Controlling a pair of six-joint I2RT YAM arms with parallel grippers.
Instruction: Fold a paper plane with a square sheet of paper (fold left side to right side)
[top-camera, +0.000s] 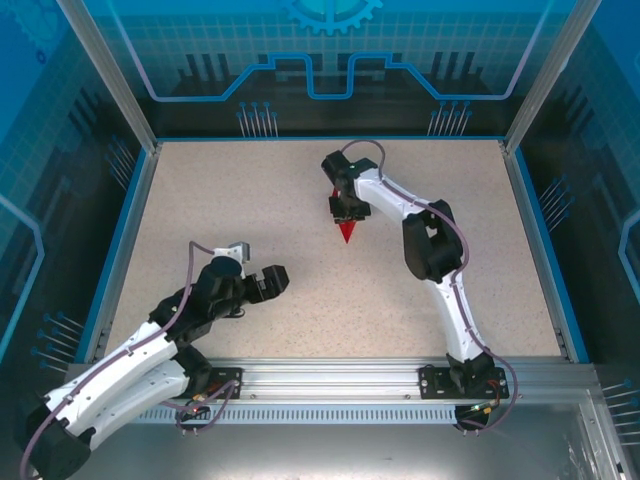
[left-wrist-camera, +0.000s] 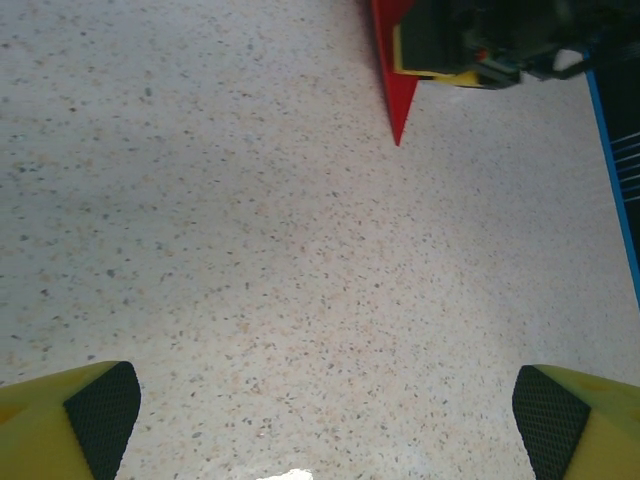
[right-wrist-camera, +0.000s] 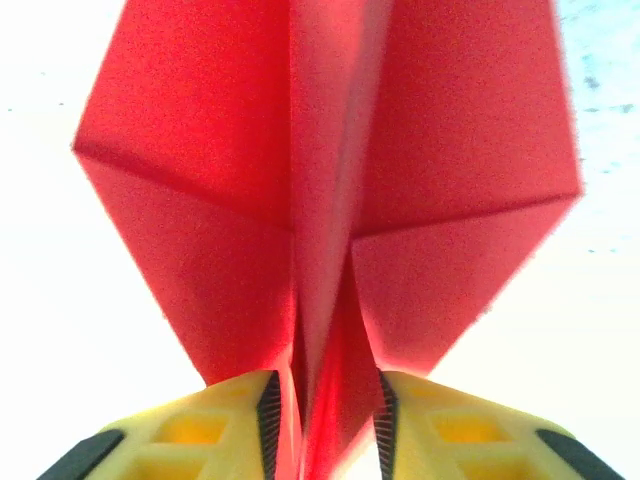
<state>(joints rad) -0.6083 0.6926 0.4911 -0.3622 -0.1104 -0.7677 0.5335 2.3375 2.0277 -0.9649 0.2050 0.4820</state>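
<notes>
Speckled beige tabletop (top-camera: 250, 200), thin blue rim (top-camera: 127, 215) along its edges, translucent blue wall panels (top-camera: 330, 60) with circuit-line patterns from 9 to 3 o'clock, gear emblem (top-camera: 332, 12) at 12 o'clock, silver frame posts (top-camera: 105, 70) at 10 and 2 o'clock, metal rail (top-camera: 330, 375) at 6 o'clock, even light.

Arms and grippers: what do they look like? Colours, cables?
The left arm and right arm have white shells, black joints and a grey-lilac cable looped along each. The left gripper and right gripper have yellow fingers with black textured pads.
</notes>
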